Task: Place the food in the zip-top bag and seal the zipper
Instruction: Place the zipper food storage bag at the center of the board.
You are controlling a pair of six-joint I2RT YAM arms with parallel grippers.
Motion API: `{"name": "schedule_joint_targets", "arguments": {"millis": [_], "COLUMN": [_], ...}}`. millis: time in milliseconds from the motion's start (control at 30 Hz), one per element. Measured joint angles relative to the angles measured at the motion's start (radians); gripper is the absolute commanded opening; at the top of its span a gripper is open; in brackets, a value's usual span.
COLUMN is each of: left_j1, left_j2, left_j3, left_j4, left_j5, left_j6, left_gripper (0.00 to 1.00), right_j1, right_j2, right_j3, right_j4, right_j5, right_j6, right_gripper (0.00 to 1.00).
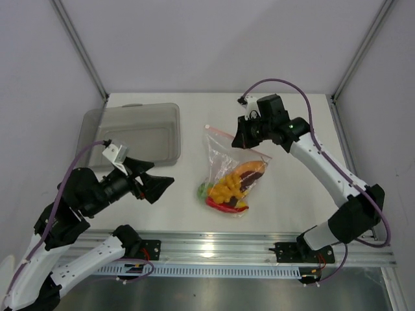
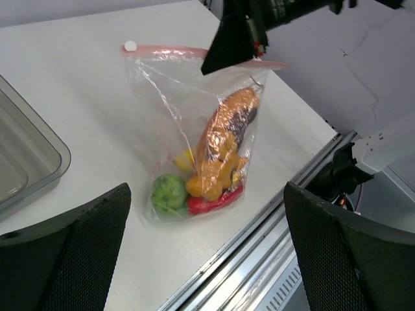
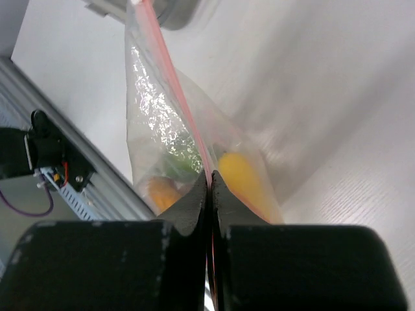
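Observation:
The clear zip-top bag (image 1: 228, 170) lies mid-table with the food (image 1: 232, 186) inside: red chili, yellow and orange pieces, green fruit. It shows in the left wrist view (image 2: 194, 123) with the food (image 2: 214, 162). My right gripper (image 1: 244, 139) is shut on the pinkish-red zipper (image 1: 224, 135) near its middle, holding the mouth edge lifted. In the right wrist view the jaws (image 3: 209, 188) pinch the zipper (image 3: 175, 91). My left gripper (image 1: 157, 183) is open and empty, left of the bag, apart from it.
A grey translucent tray (image 1: 133, 133) stands at the back left; its corner shows in the left wrist view (image 2: 29, 168). The metal rail (image 1: 259, 249) runs along the table's near edge. White walls enclose the back and sides.

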Motion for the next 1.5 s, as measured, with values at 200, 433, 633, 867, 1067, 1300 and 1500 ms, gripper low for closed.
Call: {"name": "schedule_joint_targets", "arguments": {"millis": [200, 433, 633, 867, 1067, 1300, 1500], "left_j1": [0.0, 0.0, 0.0, 0.0, 0.0, 0.0, 0.0], "left_j2": [-0.011, -0.048, -0.068, -0.066, -0.065, -0.048, -0.029], "left_j3": [-0.068, -0.158, -0.17, -0.23, -0.235, -0.243, -0.25], "left_j4": [0.024, 0.039, 0.07, 0.106, 0.115, 0.121, 0.127], "left_j5": [0.057, 0.119, 0.143, 0.17, 0.179, 0.19, 0.206], "left_j6": [-0.003, -0.002, 0.015, 0.016, 0.016, 0.014, -0.008], "left_gripper": [0.99, 1.0, 0.99, 0.99, 0.99, 0.99, 0.99], "right_j1": [-0.214, -0.339, -0.41, -0.494, -0.491, -0.486, -0.489], "right_j2": [0.18, 0.395, 0.502, 0.606, 0.688, 0.742, 0.787], "right_j3": [0.002, 0.034, 0.039, 0.073, 0.15, 0.218, 0.226], "right_j4": [0.108, 0.201, 0.27, 0.331, 0.336, 0.319, 0.294], "right_j5": [-0.108, -0.134, -0.171, -0.202, -0.212, -0.148, -0.083], "right_j6": [-0.003, 0.002, 0.052, 0.095, 0.113, 0.131, 0.131], "right_gripper": [0.0, 0.0, 0.0, 0.0, 0.0, 0.04, 0.38]}}
